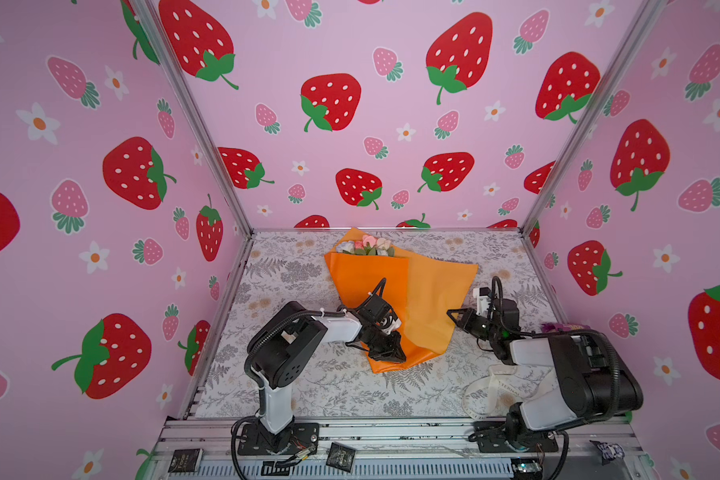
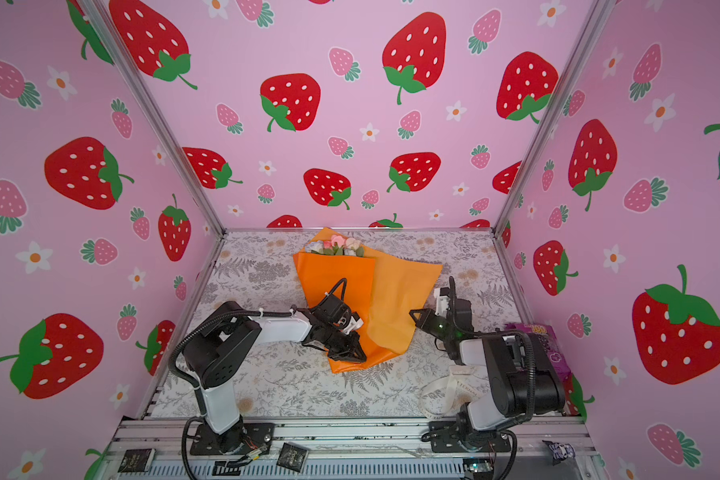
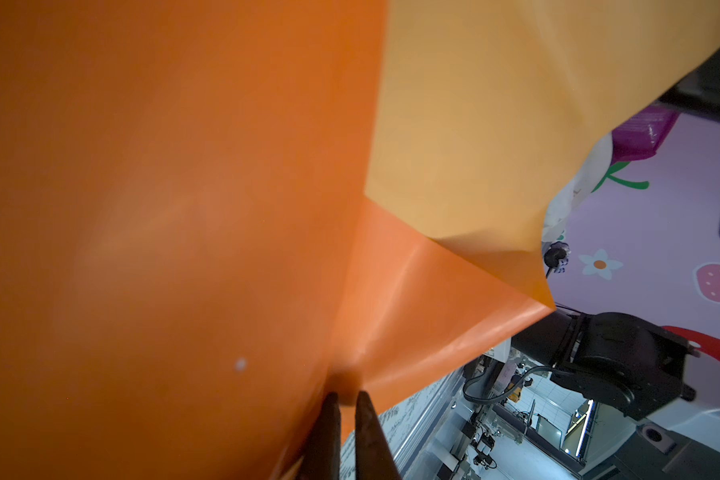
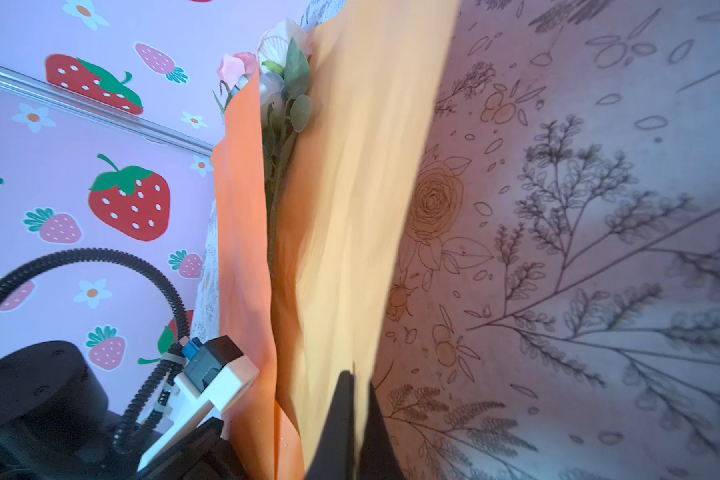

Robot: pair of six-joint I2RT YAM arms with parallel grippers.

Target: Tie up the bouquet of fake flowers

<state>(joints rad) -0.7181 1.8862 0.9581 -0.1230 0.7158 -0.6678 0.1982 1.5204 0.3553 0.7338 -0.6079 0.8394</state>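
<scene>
The left arm stretches out low from its base, forearm nearly level and wrist tipped down. This sets the left gripper [image 1: 400, 355] at the narrow bottom end of the orange paper wrap [image 1: 366, 278]. Its jaws are almost together, pinching a fold of that paper (the wrist view shows orange sheet right at the fingertips [image 3: 325, 424]).

The right arm is folded back over its base, with the right gripper [image 1: 450, 312] pointing sideways toward the left one. Its jaws are closed on the edge of the wrap's paler outer flap.

The wrap lies on the floral table [image 1: 308, 386] between the two sets of jaws. Inside it lies the bouquet of fake flowers [image 1: 373, 245], its blooms poking out at the far end, well beyond both jaws. A cream ribbon [image 1: 491, 388] lies behind the right jaws, by that arm's base.
</scene>
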